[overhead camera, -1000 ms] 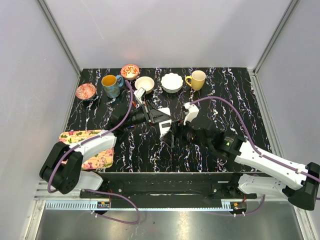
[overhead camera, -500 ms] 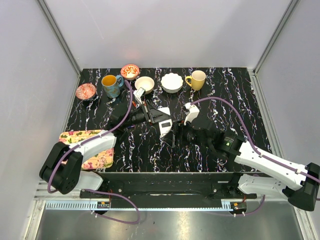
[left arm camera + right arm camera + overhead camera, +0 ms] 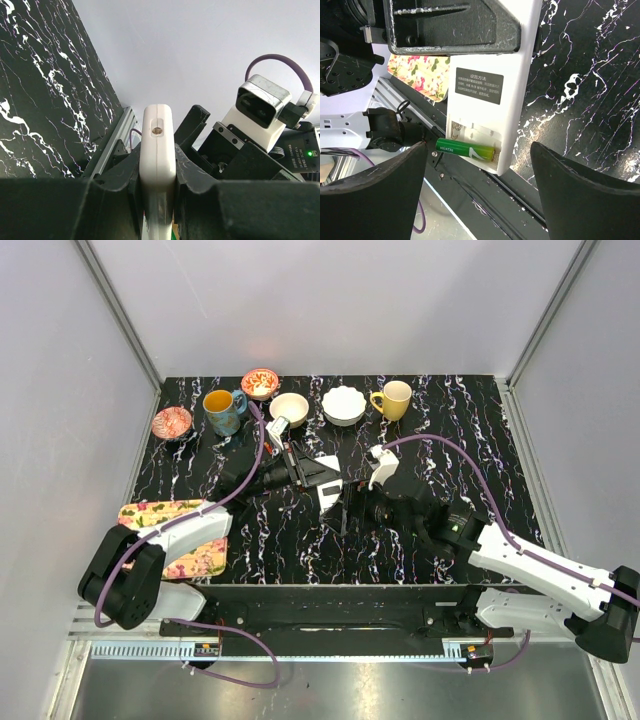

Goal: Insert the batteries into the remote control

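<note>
The right end effector (image 3: pixel 479 150) has just spread its fingers wide before the open back of the remote control (image 3: pixel 490 90). I read that as a release, leaving one green battery (image 3: pixel 466 148) in the compartment (image 3: pixel 470 132) at the remote's free end. The battery lies across the remote's width, one end seemingly overhanging the remote's edge, so perhaps unseated. Beyond, the left end effector (image 3: pixel 157 175) pinches the remote's other end, with the remote's long axis pointing away from its fingers.

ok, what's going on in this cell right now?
Battery loading, midway. The left gripper, jaws shut on the remote control, holds it with the open back toward the right gripper, whose jaws stand open and empty. One green battery lies in the compartment, one end poking past the edge; the slot beside it looks empty.
</note>
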`<action>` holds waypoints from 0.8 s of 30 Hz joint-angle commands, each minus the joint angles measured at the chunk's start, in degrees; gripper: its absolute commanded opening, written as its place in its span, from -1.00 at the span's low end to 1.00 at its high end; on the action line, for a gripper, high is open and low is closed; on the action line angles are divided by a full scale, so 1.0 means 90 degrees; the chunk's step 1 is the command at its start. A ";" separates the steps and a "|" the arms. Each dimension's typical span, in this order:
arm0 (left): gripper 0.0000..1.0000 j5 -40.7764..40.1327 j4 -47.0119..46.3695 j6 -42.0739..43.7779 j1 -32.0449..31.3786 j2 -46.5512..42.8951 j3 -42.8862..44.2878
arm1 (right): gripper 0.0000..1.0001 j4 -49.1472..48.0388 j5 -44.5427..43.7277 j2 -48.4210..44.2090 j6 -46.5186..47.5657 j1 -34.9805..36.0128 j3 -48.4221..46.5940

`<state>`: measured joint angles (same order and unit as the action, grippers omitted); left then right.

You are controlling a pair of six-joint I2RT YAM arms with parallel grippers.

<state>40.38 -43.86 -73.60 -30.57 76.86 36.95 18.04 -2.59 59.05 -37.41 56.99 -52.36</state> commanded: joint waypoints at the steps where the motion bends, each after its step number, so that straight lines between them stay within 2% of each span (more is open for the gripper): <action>1: -1.00 -0.0053 -0.0469 -0.0015 0.0027 -0.0229 -0.0014 | 0.80 -0.0188 0.0092 -0.0018 -0.0004 -0.0063 -0.0120; 5: -1.00 -0.0063 -0.0449 0.0004 0.0037 -0.0239 -0.0033 | 0.81 -0.0198 0.0083 0.0002 -0.0004 -0.0053 -0.0169; 9: -1.00 -0.0073 -0.0459 0.0014 0.0027 -0.0249 -0.0043 | 0.69 -0.0218 -0.0005 0.0002 -0.0013 -0.0063 -0.0208; 18: -1.00 -0.0073 -0.0469 0.0014 0.0037 -0.0288 -0.0053 | 0.57 -0.0276 0.0005 0.0031 -0.0043 -0.0121 -0.0188; 21: -1.00 -0.0063 -0.0469 0.0014 0.0037 -0.0298 -0.0053 | 0.60 -0.0325 0.0024 0.0002 -0.0072 -0.0131 -0.0179; 24: -1.00 -0.0082 -0.0459 0.0024 0.0037 -0.0278 -0.0062 | 0.73 -0.0345 0.0024 0.0012 -0.0082 -0.0141 -0.0179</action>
<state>40.29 -43.81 -73.58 -30.57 76.16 36.88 17.69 -2.31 59.22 -37.65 56.40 -52.36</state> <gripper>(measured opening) 0.249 0.832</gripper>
